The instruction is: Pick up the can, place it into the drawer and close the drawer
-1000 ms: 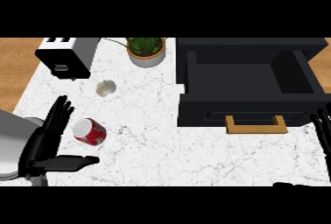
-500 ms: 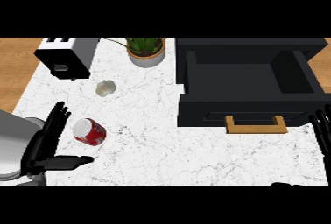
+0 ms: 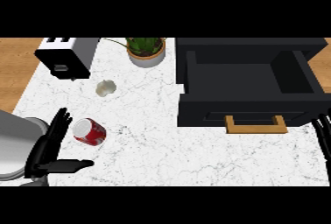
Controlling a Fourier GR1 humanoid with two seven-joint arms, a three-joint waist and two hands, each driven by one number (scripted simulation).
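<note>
At lower left the left hand holds straight, spread fingers just beside the red can standing on the white surface (holding nothing), so a nudge may tip it over; the open drawer is at upper right.
</note>
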